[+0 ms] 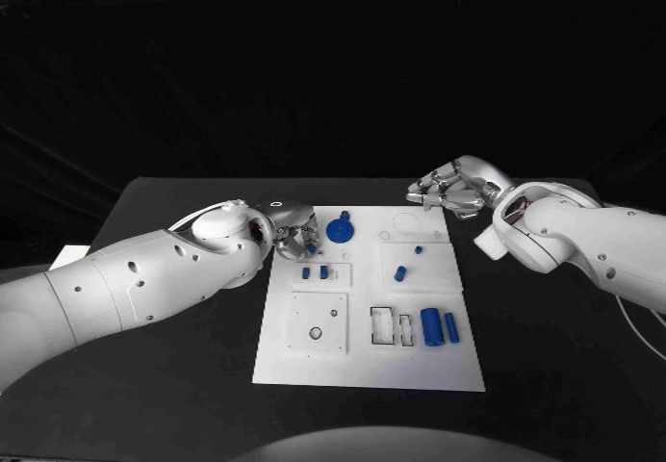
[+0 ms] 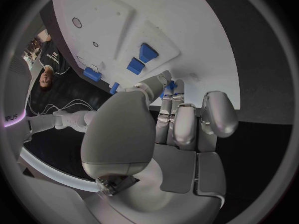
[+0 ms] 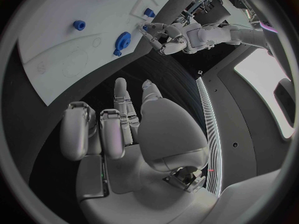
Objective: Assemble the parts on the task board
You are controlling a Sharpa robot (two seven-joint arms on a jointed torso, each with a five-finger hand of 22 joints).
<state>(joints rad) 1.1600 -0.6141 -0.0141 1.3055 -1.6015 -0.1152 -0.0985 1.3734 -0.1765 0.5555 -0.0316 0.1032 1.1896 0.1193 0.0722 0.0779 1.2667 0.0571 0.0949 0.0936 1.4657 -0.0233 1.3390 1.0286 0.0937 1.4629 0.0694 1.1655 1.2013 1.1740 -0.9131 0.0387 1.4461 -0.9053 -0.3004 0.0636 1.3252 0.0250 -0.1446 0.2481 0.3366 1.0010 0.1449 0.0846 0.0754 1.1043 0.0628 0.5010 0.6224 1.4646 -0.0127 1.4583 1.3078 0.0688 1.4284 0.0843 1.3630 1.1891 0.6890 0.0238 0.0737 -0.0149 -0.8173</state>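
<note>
Left hand (image 1: 295, 236) hovers, fingers closed on a small blue piece, at the board's (image 1: 370, 361) edge; right hand (image 1: 451, 191) empty, fingers curled, near its far corner.

Left hand (image 1: 295, 236) hides the task board's (image 1: 417, 371) far-left edge.

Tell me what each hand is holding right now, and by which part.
Only the left hand holds something. The right hand hovers at the task board's far right corner, fingers empty. The left hand sits by the blue gear, gripping a small blue piece with its fingertips.
</note>
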